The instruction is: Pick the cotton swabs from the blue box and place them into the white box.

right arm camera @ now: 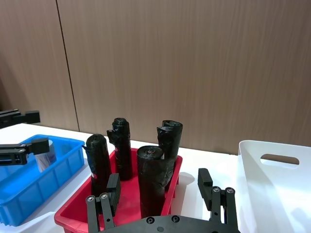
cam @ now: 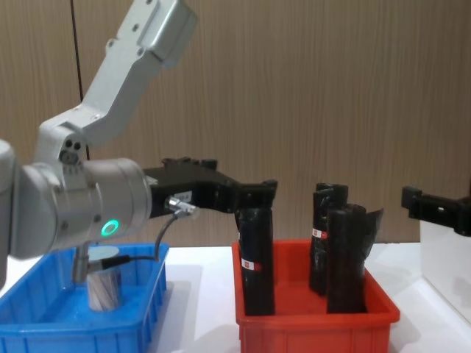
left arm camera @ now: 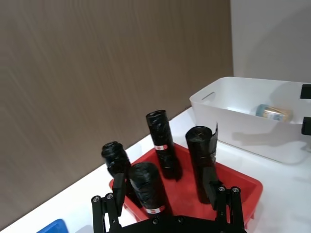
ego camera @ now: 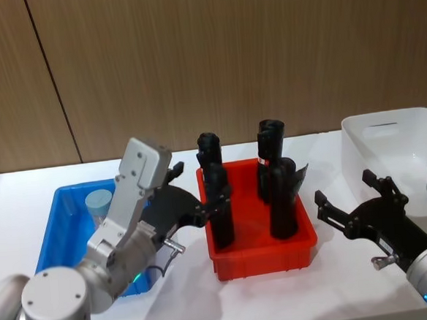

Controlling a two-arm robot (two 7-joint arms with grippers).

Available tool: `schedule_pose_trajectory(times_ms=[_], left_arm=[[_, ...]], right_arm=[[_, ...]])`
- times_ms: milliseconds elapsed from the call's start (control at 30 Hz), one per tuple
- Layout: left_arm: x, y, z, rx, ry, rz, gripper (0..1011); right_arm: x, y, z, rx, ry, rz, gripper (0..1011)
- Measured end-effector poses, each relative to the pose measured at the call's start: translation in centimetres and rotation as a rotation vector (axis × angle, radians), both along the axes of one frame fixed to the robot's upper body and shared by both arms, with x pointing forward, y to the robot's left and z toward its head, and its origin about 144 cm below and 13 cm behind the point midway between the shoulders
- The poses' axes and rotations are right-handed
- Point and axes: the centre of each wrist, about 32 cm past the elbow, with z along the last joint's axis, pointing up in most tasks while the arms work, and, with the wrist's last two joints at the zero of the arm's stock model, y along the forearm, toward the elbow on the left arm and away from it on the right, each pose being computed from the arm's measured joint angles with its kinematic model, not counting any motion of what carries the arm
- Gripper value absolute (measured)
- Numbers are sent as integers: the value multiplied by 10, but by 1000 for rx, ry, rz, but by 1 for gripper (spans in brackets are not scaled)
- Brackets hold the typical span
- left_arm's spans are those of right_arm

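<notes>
Counting one swab jar [left arm camera: 273, 111] in the white box [left arm camera: 233, 121] and a second swab jar [ego camera: 99, 204] left in the blue box [ego camera: 49, 241], I've got the left gripper [ego camera: 189, 192] and right gripper [ego camera: 345, 189] both spread, empty.

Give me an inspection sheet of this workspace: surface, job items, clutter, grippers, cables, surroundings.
Surface: white table, no spills seen.
Job's things: one cotton swab jar upright in the blue box; second jar lying in the white box.
Clutter: red bin between the boxes, holding four upright black rolls.
Grippers: left gripper open, empty, raised beside the red bin on its blue-box side; right gripper open, empty, between red bin and white box.
Cables: thin cable looped under the left wrist.
Surroundings: wood-panel wall.
</notes>
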Motion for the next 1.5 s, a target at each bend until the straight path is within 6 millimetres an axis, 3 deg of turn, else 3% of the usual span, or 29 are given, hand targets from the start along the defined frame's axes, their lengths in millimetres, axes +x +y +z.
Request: schedule_pose_trajectory(times_ms=[567, 1500], left_arm=[[-33, 2, -23, -25, -125, 147, 1004], [-37, 2, -25, -31, -140, 165, 1004]], right_arm=[[0, 0, 0, 0, -1, 0, 1001], [0, 0, 0, 0, 0, 0, 1001]])
